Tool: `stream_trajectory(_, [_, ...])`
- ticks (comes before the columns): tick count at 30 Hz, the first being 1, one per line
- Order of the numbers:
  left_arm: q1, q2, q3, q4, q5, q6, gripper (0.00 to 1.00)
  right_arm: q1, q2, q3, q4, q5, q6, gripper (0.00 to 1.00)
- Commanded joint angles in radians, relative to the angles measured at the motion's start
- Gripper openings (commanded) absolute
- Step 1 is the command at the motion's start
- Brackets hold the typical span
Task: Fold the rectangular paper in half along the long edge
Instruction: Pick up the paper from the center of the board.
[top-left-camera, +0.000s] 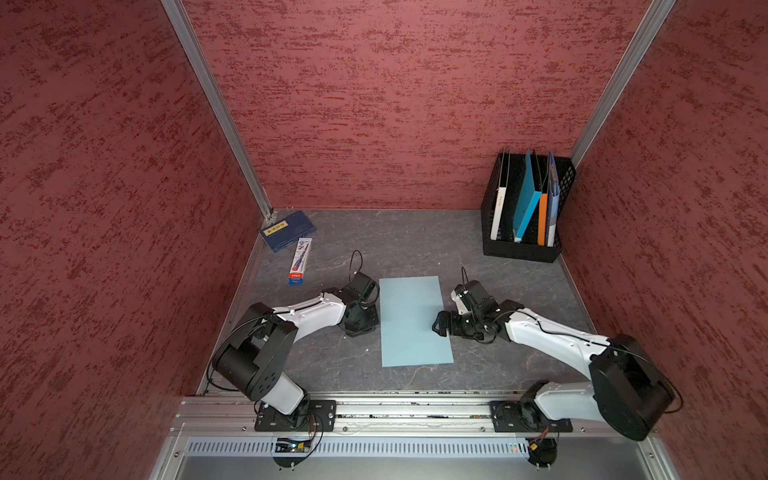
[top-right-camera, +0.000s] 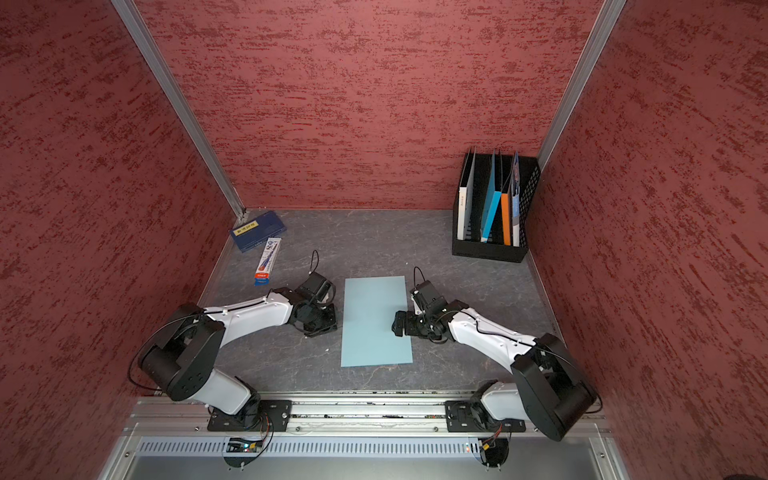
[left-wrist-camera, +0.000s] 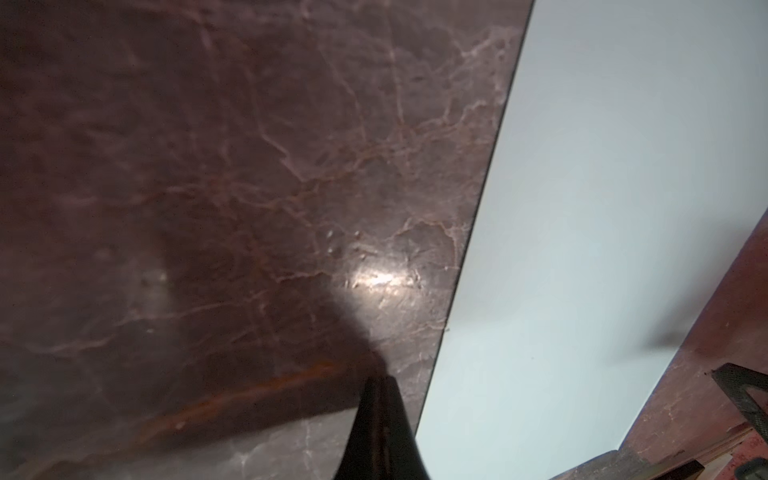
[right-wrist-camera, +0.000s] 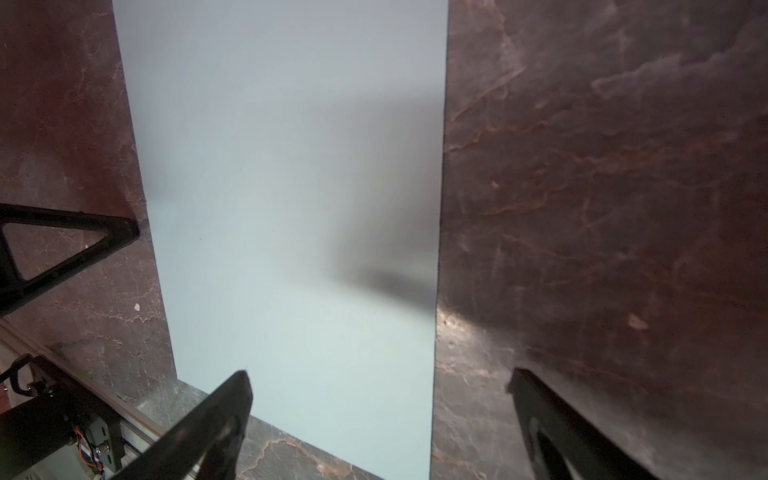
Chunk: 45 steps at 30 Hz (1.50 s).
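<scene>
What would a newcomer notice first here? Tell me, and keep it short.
The pale blue rectangular paper lying flat mid-table stands out against the dark marbled table. The left end effector sits shut just beside one long edge, while the right end effector is open over the opposite edge. A black file rack of books stands in the far right corner.

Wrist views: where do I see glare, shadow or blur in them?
Left wrist view: a bright glare spot on the table close beside the paper. Right wrist view: a soft, blurred dark shadow lies on the paper near one long edge.
</scene>
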Motion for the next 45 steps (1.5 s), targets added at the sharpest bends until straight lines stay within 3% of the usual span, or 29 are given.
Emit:
stream_trajectory(1, [0.001, 0.034, 0.019, 0.066, 0.012, 0.04, 0.0, -0.009, 0.016, 0.015, 0.073, -0.051, -0.011, 0.98])
stream_trajectory(15, [0.003, 0.147, -0.011, 0.196, 0.1, 0.018, 0.0, -0.104, 0.074, 0.035, 0.123, -0.178, -0.045, 0.99])
stream_trajectory(28, [-0.006, 0.169, -0.008, 0.186, 0.096, 0.025, 0.0, -0.187, 0.004, 0.11, -0.034, -0.059, -0.125, 0.99])
stream_trajectory(38, [-0.011, 0.179, 0.007, 0.172, 0.083, 0.025, 0.0, -0.209, 0.172, 0.11, 0.048, -0.126, -0.127, 0.99])
stream_trajectory(45, [-0.018, 0.179, 0.013, 0.164, 0.079, 0.025, 0.0, -0.21, 0.207, 0.09, 0.091, -0.169, -0.119, 0.99])
